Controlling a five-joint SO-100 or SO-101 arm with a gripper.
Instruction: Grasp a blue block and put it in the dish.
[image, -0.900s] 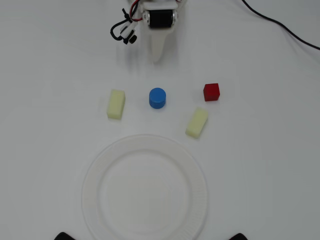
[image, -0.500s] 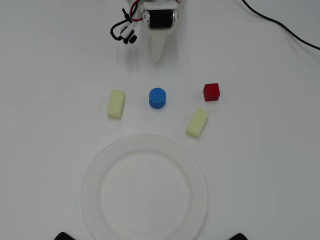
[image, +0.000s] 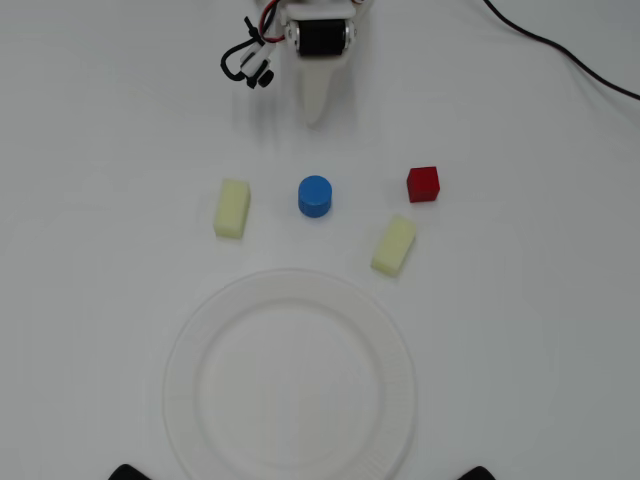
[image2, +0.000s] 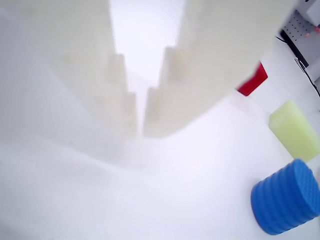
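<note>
The blue block (image: 315, 196), a short bright blue cylinder, stands upright on the white table between two pale yellow blocks. It also shows at the lower right of the wrist view (image2: 287, 197). The dish (image: 290, 375), a large white ribbed plate, lies empty nearer the bottom of the overhead view. My gripper (image: 316, 112) is at the top of that view, pointing toward the blue block and well short of it. In the wrist view its white fingers (image2: 120, 85) stand almost together, with nothing between them; the gripper (image2: 140, 131) is shut and empty.
A red cube (image: 423, 184) sits right of the blue block, and shows in the wrist view (image2: 254, 80). Pale yellow blocks lie left (image: 232, 208) and lower right (image: 394, 245) of it. A black cable (image: 560, 50) crosses the top right corner.
</note>
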